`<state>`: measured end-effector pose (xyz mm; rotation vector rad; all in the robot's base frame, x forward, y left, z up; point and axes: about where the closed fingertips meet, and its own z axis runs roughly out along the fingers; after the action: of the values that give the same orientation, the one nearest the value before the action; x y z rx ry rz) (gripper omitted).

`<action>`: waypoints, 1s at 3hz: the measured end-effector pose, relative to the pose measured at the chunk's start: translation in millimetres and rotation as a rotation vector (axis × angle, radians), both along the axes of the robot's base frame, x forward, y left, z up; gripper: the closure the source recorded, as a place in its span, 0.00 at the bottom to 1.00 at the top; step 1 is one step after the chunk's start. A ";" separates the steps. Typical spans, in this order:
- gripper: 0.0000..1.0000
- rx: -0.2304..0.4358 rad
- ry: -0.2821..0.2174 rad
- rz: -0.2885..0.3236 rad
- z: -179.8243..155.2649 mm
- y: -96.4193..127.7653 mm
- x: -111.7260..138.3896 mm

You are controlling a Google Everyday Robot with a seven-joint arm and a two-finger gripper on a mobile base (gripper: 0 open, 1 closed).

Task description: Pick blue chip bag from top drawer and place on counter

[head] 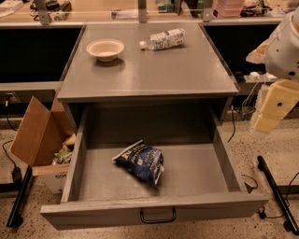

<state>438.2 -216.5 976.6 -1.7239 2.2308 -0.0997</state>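
The blue chip bag (139, 161) lies crumpled on the floor of the open top drawer (224, 161), a little left of its middle. The drawer is pulled fully out, and its black handle (158, 216) faces me. The grey counter (149, 70) sits above it. My gripper (270, 112) hangs at the right edge of the view, beside the cabinet's right front corner. It is above and to the right of the drawer, well apart from the bag, and holds nothing that I can see.
A pale bowl (105, 49) and a clear plastic bottle with a white label (163, 39) lie at the back of the counter. An open cardboard box (39, 135) stands on the floor to the left. Cables and a black bar (275, 191) lie to the right. A cluttered wooden bench (93, 11) runs behind.
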 end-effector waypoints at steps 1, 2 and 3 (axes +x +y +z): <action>0.00 0.000 0.000 0.000 0.0 0.0 0.0; 0.00 0.062 0.026 -0.027 -22.9 4.6 -1.5; 0.00 0.066 0.024 -0.029 -25.5 4.9 -1.0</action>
<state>437.2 -211.6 951.0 -1.6669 2.2509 -0.0120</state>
